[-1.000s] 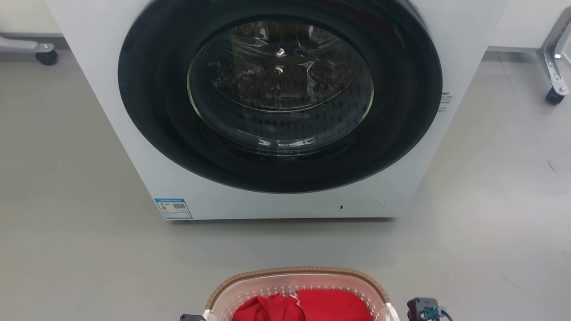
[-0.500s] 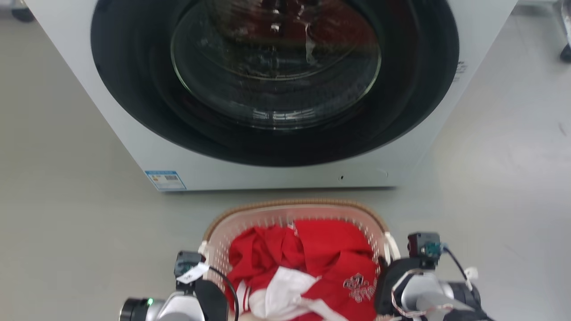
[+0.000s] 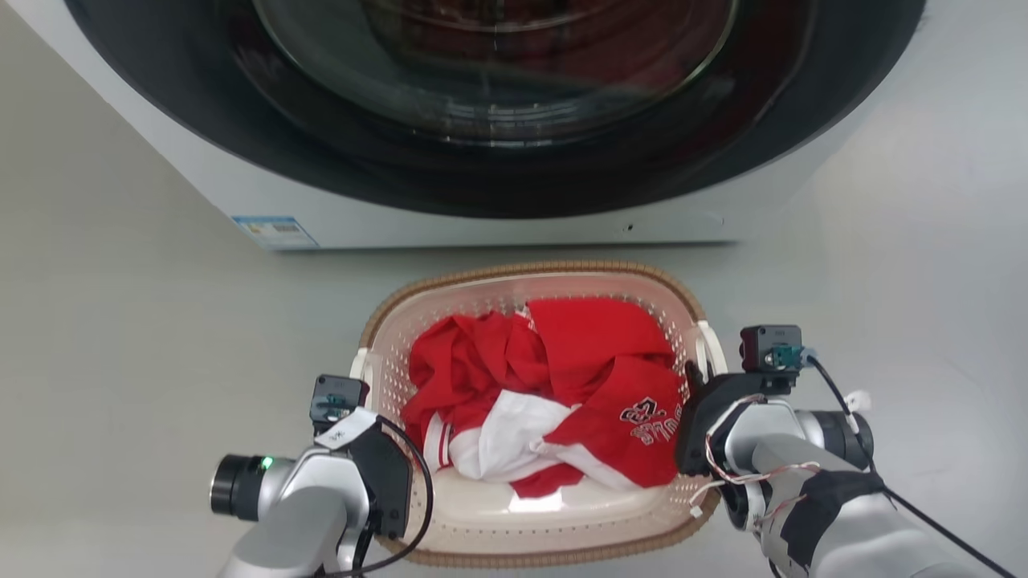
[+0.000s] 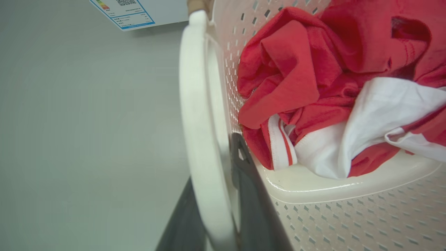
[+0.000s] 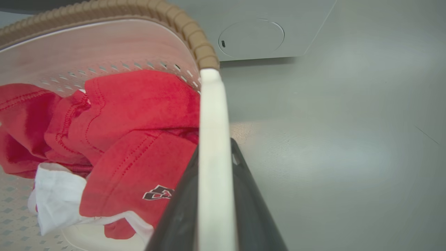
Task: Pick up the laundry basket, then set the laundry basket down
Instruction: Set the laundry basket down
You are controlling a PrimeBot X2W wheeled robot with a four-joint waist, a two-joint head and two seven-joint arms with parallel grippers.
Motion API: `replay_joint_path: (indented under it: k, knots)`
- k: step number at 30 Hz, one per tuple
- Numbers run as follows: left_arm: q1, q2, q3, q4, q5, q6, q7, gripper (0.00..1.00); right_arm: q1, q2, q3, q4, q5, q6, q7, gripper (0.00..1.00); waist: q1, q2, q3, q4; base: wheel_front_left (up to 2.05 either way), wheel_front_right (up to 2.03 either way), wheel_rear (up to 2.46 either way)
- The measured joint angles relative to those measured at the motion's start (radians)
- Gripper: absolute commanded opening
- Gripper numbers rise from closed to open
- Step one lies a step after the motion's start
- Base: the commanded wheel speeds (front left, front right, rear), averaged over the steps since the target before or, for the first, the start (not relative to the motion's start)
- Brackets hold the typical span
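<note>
Laundry basket (image 3: 530, 277) now showing whole at frame centre, head camera tilting down; left end effector (image 4: 214, 158), right end effector (image 5: 215, 146) each clamping white handle (image 4: 195, 104); set-down likely pending.

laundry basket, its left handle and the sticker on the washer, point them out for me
laundry basket (image 3: 530, 267): head view, far brown rim
left handle (image 4: 193, 104): left wrist view, middle of the white bar
sticker (image 3: 275, 231): head view, centre of the blue-edged label

The grey floor (image 3: 120, 361) carries the white washing machine (image 3: 482, 231), standing at the far side. The laundry basket (image 3: 530, 268) is just in front of it; whether its base touches the floor is unclear.
</note>
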Motion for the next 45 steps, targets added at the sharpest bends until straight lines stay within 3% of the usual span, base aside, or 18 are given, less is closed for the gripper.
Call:
replay_joint_path:
  k: [29, 45]
  knots:
    - [-0.278, -0.001, 0.049, 0.011, 0.006, 0.01, -0.111, 0.0, -0.284, -0.006, -0.001, 0.056, -0.044, 0.0, -0.057, 0.0, -0.0001, 0.0, 0.425, 0.003, 0.0, 0.0, 0.0]
    - [-0.346, -0.001, 0.05, 0.045, 0.015, 0.009, -0.153, 0.0, -0.331, -0.005, 0.005, 0.057, -0.053, 0.0, -0.079, 0.0, -0.0003, -0.0001, 0.507, 0.009, 0.0, 0.0, 0.0]
